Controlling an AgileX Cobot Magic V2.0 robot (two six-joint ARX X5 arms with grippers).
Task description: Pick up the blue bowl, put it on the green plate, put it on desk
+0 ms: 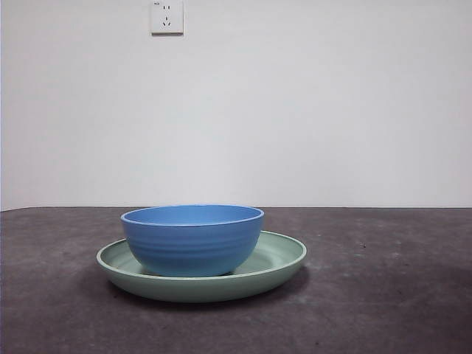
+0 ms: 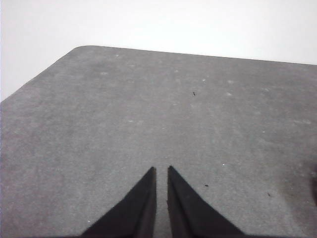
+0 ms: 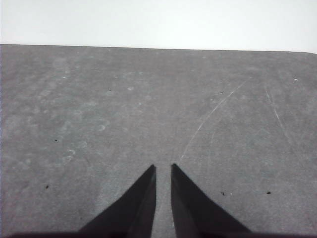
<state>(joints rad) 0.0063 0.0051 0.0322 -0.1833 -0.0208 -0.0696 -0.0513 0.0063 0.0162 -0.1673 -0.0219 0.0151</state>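
Observation:
The blue bowl [image 1: 192, 240] stands upright inside the green plate [image 1: 284, 258], which rests on the desk [image 1: 383, 295] left of centre in the front view. No arm shows in that view. In the left wrist view my left gripper [image 2: 161, 171] hangs over bare desk [image 2: 148, 109], jaws nearly together with nothing between them. My right gripper [image 3: 163, 167] is likewise over bare desk [image 3: 148, 109], jaws close together and empty. Neither wrist view shows the bowl or the plate.
A white wall with a power socket [image 1: 167, 17] stands behind the desk. The desk's rounded far corner [image 2: 81, 48] shows in the left wrist view.

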